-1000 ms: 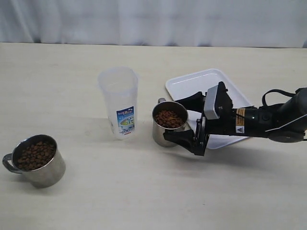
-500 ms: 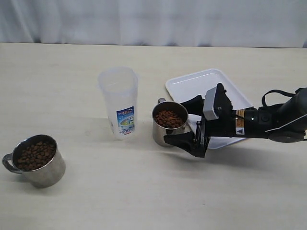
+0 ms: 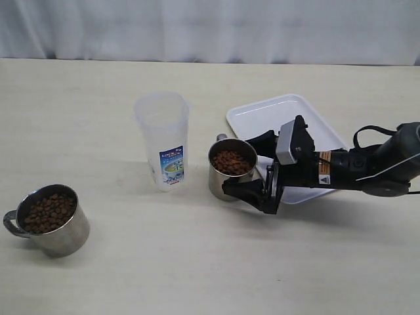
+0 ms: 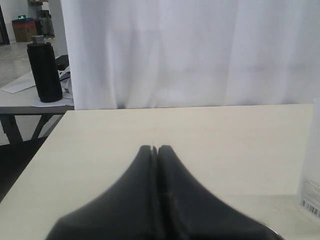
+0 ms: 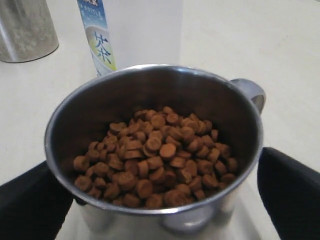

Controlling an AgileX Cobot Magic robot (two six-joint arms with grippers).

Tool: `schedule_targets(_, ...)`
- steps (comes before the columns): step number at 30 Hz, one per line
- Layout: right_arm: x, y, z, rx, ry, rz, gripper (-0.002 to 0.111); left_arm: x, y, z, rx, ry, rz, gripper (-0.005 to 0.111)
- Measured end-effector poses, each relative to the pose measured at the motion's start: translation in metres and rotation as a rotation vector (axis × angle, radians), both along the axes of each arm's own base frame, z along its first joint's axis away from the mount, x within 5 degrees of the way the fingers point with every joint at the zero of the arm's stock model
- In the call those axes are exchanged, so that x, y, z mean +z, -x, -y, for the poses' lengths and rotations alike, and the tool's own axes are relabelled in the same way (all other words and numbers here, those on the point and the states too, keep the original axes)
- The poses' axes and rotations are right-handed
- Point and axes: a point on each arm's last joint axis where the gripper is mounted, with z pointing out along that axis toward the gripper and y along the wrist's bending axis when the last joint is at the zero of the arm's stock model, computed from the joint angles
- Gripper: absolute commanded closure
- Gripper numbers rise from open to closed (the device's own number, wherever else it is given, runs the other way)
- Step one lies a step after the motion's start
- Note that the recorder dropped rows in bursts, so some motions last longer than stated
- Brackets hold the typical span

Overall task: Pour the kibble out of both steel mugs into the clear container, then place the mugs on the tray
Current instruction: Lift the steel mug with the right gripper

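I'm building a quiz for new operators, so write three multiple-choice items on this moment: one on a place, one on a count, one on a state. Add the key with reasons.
1. In the exterior view, where does the white tray lie?
A. left of the clear container
B. right of the clear container
C. beneath it

2. How many steel mugs hold kibble?
A. none
B. one
C. two

3. The right claw is:
A. open, a finger on each side of a mug
B. shut on a mug's handle
C. shut and empty

Key:
1 B, the tray sits to the container's right.
2 C, brown pellets show in both mugs.
3 A, the right wrist view shows the fingers set apart, flanking the mug.
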Motion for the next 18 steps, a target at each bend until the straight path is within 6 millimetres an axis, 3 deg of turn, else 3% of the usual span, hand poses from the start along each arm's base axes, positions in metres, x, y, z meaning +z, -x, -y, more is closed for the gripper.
schedule_targets(18,-0.013,-0.012,-0.006,0.033,-0.076,0.007,0.035,0.0,0.0,0.0,0.0,0.0,0.0,0.107)
